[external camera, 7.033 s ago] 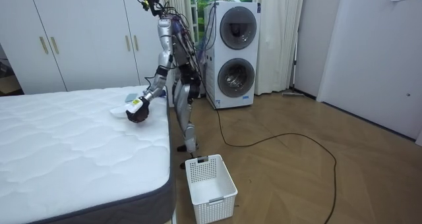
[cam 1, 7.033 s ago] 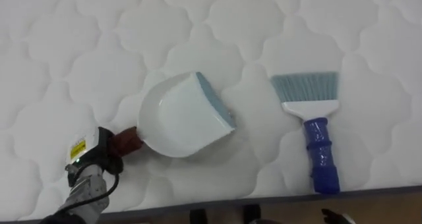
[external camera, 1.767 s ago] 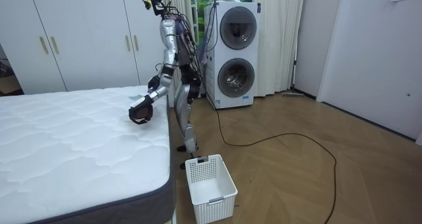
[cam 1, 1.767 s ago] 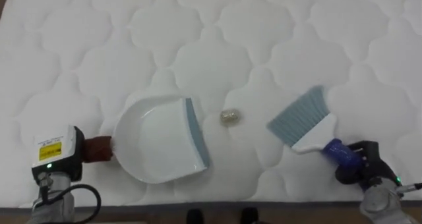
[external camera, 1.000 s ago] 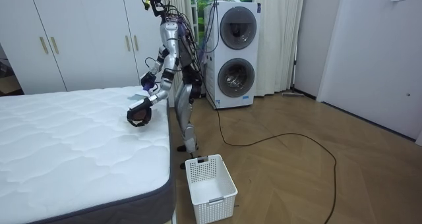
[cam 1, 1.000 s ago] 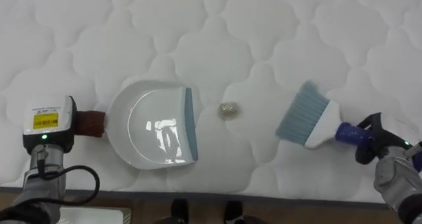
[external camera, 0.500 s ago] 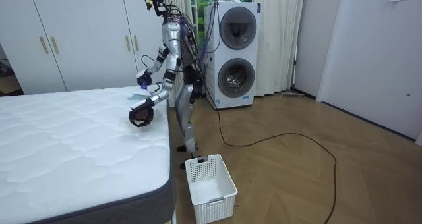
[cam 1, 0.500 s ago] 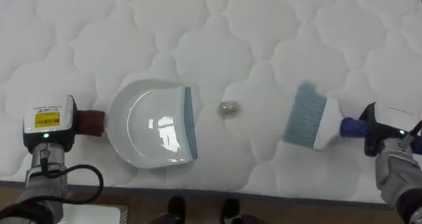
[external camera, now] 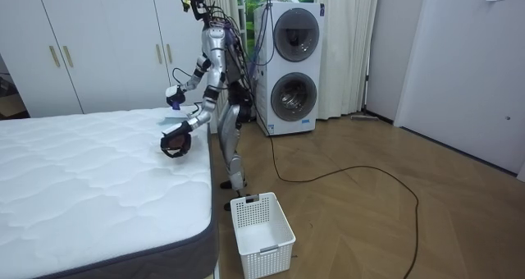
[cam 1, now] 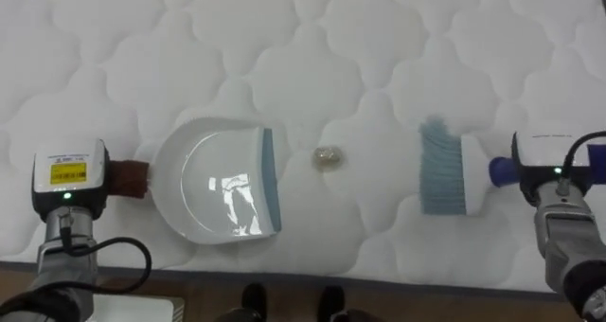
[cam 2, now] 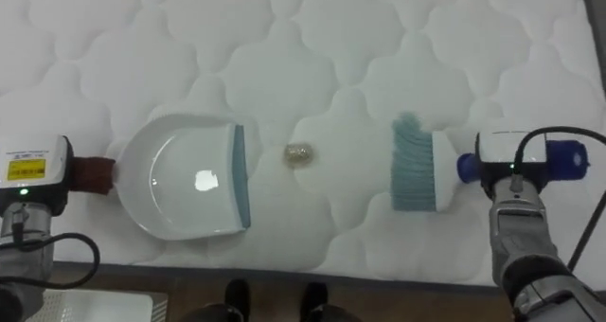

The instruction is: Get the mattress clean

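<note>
Left eye view: a white dustpan (cam 1: 222, 191) lies on the quilted mattress (cam 1: 312, 47), its lip facing a small scrap (cam 1: 328, 157) just beside it. The left hand (cam 1: 68, 175) is closed round the dustpan's brown handle. The right hand (cam 1: 554, 170) is closed round the blue handle of the brush (cam 1: 445, 167), bristles towards the scrap.

Room view: the robot stands at the mattress edge, with a white basket (external camera: 261, 221) on the floor nearby.

Right eye view: the scrap sits between dustpan and brush
</note>
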Robot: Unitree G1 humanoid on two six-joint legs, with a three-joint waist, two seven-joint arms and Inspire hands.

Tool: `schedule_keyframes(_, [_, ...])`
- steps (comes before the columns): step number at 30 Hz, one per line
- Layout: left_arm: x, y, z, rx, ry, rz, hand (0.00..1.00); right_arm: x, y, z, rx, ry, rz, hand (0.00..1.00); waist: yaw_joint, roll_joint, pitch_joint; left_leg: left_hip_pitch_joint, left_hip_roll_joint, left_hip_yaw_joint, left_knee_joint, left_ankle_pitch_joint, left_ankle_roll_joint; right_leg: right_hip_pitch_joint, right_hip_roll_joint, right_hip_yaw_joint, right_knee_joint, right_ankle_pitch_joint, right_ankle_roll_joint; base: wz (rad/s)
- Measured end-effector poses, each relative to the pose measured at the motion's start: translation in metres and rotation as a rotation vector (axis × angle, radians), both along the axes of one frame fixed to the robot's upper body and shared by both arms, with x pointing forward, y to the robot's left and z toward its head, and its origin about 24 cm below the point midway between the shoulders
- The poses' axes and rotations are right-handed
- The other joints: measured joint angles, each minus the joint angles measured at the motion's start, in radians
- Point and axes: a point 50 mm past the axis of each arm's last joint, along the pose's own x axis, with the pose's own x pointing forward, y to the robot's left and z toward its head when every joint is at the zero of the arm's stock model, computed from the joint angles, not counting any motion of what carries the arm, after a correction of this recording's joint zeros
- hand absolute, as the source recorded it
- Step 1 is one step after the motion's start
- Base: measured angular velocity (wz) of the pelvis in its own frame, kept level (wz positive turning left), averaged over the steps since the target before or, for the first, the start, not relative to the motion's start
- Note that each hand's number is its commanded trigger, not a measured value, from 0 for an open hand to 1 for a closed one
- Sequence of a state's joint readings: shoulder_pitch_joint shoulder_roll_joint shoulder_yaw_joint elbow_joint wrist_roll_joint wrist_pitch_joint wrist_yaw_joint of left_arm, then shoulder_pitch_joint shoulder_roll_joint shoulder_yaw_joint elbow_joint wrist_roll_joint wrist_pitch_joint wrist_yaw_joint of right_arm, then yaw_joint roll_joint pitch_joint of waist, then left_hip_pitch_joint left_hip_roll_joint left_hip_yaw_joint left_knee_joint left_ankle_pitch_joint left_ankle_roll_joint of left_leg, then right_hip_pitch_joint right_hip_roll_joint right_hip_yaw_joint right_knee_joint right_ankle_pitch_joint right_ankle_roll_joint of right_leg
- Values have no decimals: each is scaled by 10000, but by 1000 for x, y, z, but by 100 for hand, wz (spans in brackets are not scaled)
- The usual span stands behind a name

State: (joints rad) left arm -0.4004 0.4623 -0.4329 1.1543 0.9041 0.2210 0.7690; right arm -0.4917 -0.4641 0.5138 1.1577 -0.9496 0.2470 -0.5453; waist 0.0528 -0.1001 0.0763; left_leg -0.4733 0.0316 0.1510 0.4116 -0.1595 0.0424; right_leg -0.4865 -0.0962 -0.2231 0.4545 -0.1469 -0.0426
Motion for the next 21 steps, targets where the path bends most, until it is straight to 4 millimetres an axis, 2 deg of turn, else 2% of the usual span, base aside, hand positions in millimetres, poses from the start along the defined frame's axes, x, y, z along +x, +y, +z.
schedule_keyframes(3, [-1,-7,-6,-93,151,197,100,-1,2,-2,-251,141,129,100,100,27,9,175,58,10,-174,29,-40,240,98,-58,-305,113,-23,0])
schedule_keyframes(13, [-2,-5,-7,-362,376,653,100,-1,7,-4,-387,192,169,100,120,58,27,201,93,-5,-477,99,-116,298,242,-157,-646,180,-55,0])
schedule_keyframes(20, [0,-12,-11,-813,621,832,100,-1,8,-6,61,17,-417,100,147,200,74,219,95,-29,-518,97,-120,373,256,-247,-766,205,-59,1])
schedule_keyframes(21, [0,-14,-13,-899,691,831,100,-2,9,-7,223,31,-520,100,147,248,105,272,98,-52,-517,96,-121,449,266,-264,-796,215,-53,5])
